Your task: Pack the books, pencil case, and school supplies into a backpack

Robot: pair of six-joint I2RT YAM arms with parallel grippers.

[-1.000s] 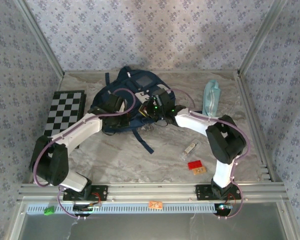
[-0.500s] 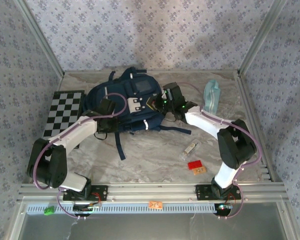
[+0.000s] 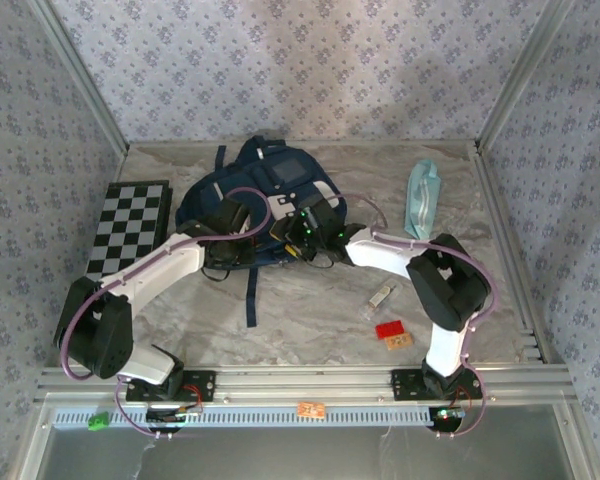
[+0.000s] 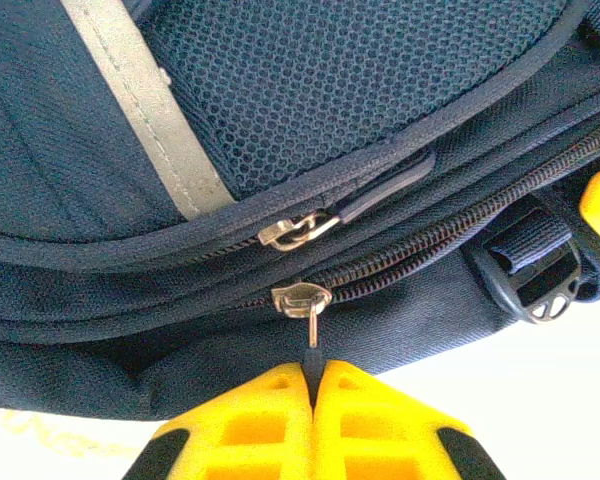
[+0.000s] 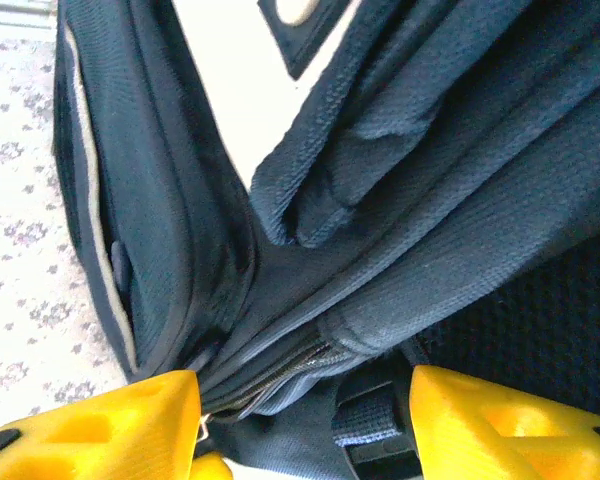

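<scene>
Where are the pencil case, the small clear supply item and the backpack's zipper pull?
pencil case [image 3: 421,198]: top view, middle of the teal pouch.
clear supply item [image 3: 380,297]: top view, middle of its body.
zipper pull [image 4: 312,328]: left wrist view, thin metal tab below the slider.

Robotics lab test cell. A silver aluminium-extrusion frame [image 3: 300,381] boxes in a grey marble-patterned tabletop [image 3: 310,300], and pale blue floral wallpaper panels [image 3: 300,70] serve as walls. Two white-and-black robot arms, the left arm [image 3: 165,262] and the right arm [image 3: 385,250], are bolted side by side to the frame's near rail.
</scene>
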